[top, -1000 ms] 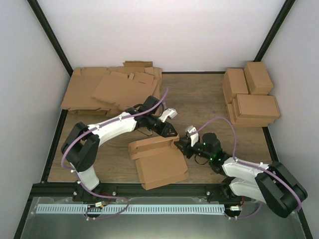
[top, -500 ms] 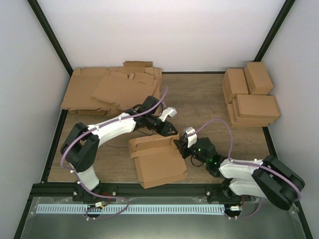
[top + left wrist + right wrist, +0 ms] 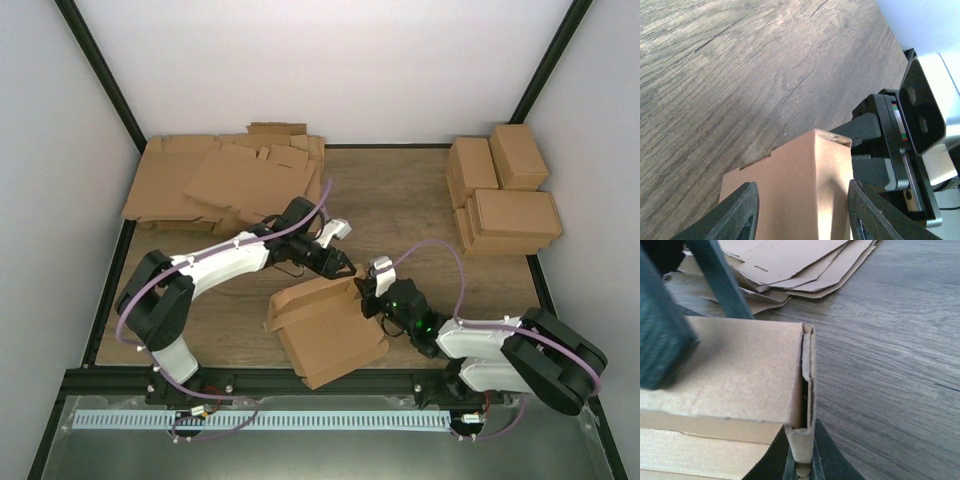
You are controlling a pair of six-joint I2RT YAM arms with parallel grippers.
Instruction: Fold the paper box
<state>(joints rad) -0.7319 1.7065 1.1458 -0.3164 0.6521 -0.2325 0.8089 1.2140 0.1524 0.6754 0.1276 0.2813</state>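
**Two grippers meet at one corner of the mailer**

The right gripper (image 3: pixel 800 455) is pinched tight on a thin upright strip of cardboard at the bottom centre of its wrist view. That strip is the end wall of the plain brown cardboard mailer box (image 3: pixel 325 328), where two layers meet with a narrow slit between them. Gripping there looks meant to keep the doubled wall together and the corner standing.

The left gripper (image 3: pixel 802 212) has its jaws spread wide and grips nothing. The box's raised panel lies beneath and between its dark fingers (image 3: pixel 737 215). In the right wrist view one of them appears to rest on top of that panel at the left of the frame. I judge it is pressing down to steady the fold, though its own camera does not confirm firm contact.

Seen from overhead, the box sits skewed at lower centre of the wood-grain table (image 3: pixel 400 200). Both grippers converge on its upper right corner, and its broad flat panel spreads toward the bottom of the frame, so the fold looks unfinished.

The thick heap of flat notched brown cardboard sheets (image 3: pixel 225 180) lies at upper left. A stack of closed brown cardboard boxes (image 3: pixel 505 195) stands at upper right. Both are well apart from the work, probably supply and output kept clear of the arms' reach.
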